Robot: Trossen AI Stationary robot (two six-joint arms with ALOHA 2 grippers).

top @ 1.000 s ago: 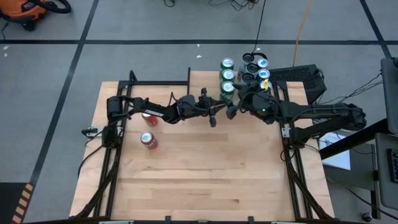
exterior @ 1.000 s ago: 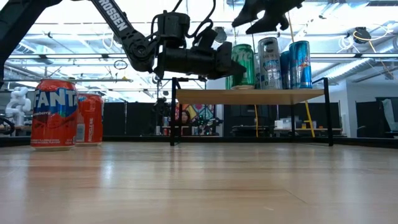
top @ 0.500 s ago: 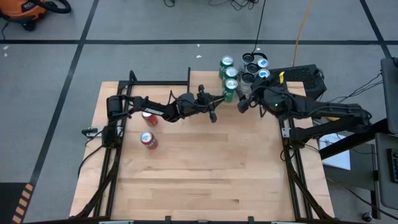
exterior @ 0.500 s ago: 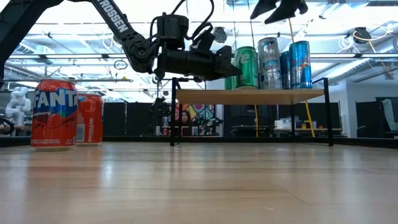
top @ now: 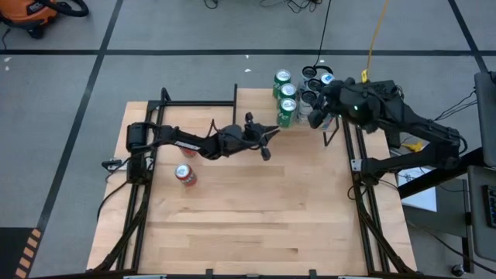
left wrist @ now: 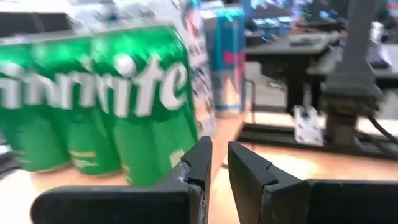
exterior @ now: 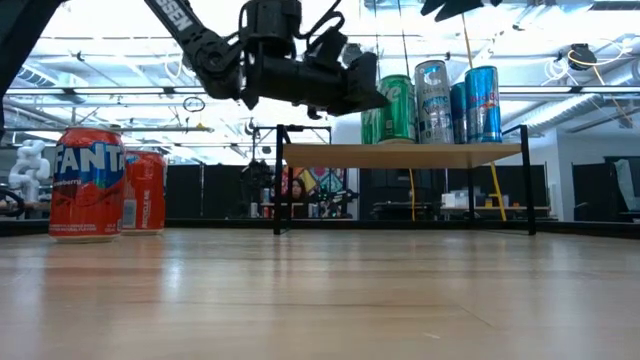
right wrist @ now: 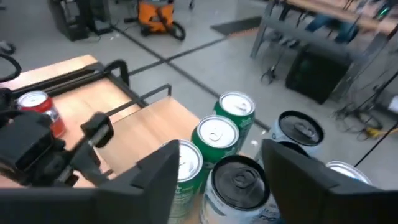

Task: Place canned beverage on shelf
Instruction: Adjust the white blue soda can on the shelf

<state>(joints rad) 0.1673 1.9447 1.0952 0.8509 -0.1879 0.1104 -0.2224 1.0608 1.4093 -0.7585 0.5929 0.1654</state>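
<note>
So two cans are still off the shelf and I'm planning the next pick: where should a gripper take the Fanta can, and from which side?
Grip the Fanta can around its mid-body, fingers on opposite sides of the round wall. It stands upright on the table, so probably come from above or the open front; a red can stands close beside it.

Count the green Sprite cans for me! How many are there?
3, all standing in a row on the shelf: one at the far end, one in the middle, one nearest the left gripper. Others may be hidden.
</note>
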